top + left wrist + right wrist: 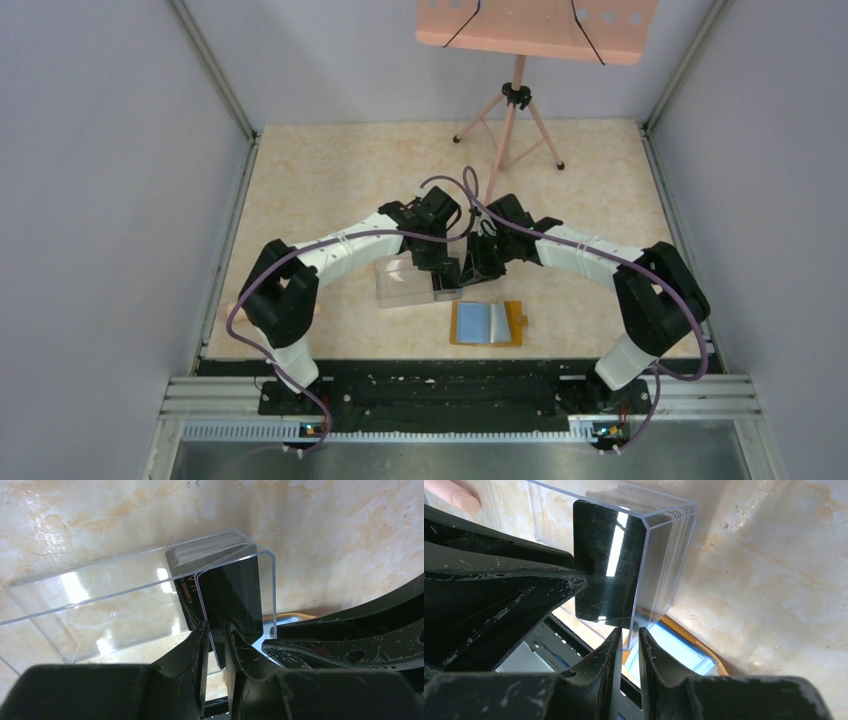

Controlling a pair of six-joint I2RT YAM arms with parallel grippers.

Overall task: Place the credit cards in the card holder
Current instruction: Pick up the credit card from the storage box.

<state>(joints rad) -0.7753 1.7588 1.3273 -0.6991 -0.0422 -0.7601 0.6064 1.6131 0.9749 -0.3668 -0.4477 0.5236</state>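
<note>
A clear plastic box (400, 283) lies on the table, and the card holder (487, 323), orange with blue-grey pockets, lies open just in front of it. A stack of credit cards (210, 550) stands on edge at the box's right end. My left gripper (216, 627) is shut on one dark credit card (232, 595), which is tilted up out of the stack against the box's end wall. My right gripper (629, 632) pinches the lower corner of that clear end wall (664, 570). The held card (606, 565) shows just behind it, and the card holder's blue pocket (679, 652) lies beneath.
Both grippers (462, 270) meet at the box's right end. A pink music stand (530, 30) on a tripod stands at the back of the table. A pink rod (459, 497) shows beyond the box's far end. Grey walls close in both sides.
</note>
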